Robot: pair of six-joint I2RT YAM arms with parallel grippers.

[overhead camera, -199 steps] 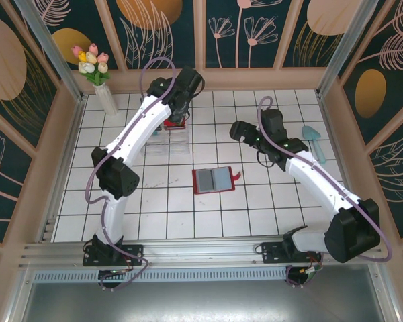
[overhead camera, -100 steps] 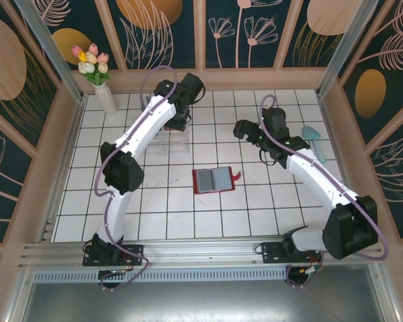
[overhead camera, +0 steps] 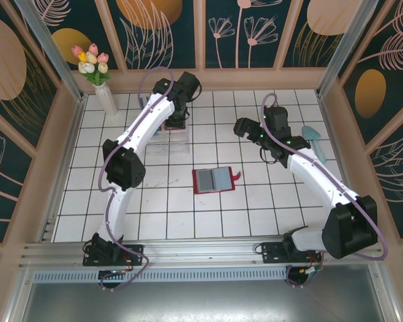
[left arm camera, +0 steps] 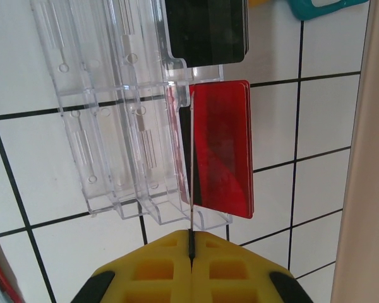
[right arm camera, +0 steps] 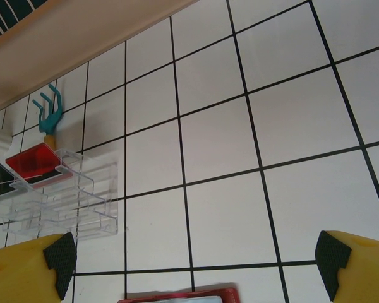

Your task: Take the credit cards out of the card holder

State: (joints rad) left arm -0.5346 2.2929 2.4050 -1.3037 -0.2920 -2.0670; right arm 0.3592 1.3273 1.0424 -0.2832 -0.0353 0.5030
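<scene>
From above, the card holder [overhead camera: 215,180] lies open at the middle of the surface, and the left arm [overhead camera: 144,127] stretches to the clear stand [overhead camera: 169,139] toward the far left corner. The left wrist view shows the left gripper [left arm camera: 191,251] clamped on a credit card [left arm camera: 191,164] held edge-on over that stand, so lowering it squarely and then releasing seems next. In the right wrist view the right gripper [right arm camera: 192,259] hangs with its fingers wide apart, just beyond the card holder.

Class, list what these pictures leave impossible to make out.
Left wrist view: the card in the left gripper is edge-on; its face is hidden.
Right wrist view: the card holder is cut off by the bottom edge.
Top view: the card holder's pockets are too small to tell whether cards remain.
</scene>
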